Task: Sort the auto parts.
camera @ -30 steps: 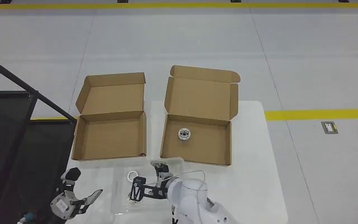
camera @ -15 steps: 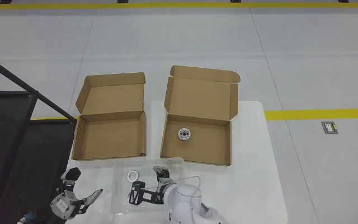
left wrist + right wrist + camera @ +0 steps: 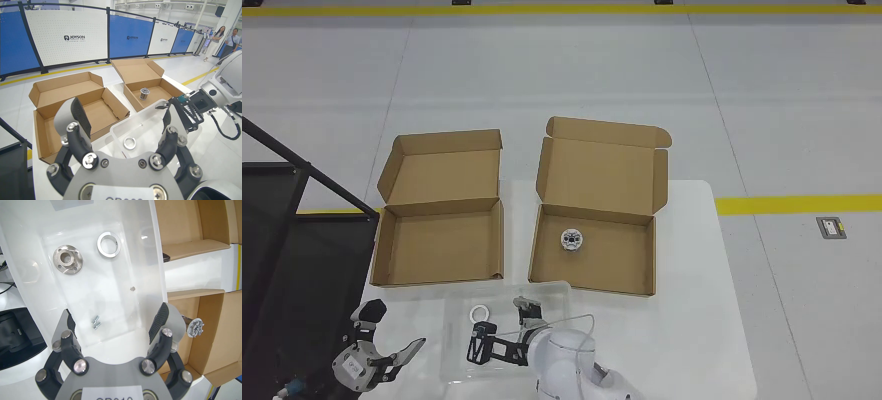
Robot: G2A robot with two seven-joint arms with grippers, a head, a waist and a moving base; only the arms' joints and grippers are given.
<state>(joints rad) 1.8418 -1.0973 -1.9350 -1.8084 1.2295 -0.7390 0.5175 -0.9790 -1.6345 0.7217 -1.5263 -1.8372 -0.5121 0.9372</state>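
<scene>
1. The right hand (image 3: 115, 313) hangs released, fingers spread, above the clear tray (image 3: 105, 291).
2. In the tray lie a metal ring (image 3: 109, 253), a flange (image 3: 74, 266) and two small bolts (image 3: 95, 323).
3. A toothed hub (image 3: 572, 239) sits in one cardboard box (image 3: 617, 255).
4. The left hand (image 3: 122, 108) is released, by the worktop (image 3: 692, 300) near its edge.

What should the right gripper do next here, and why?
Probably lower the right gripper onto the two small bolts: they lie in the clear tray almost directly beneath its open jaws, nearer than the flange or the ring, and it holds nothing yet.
</scene>
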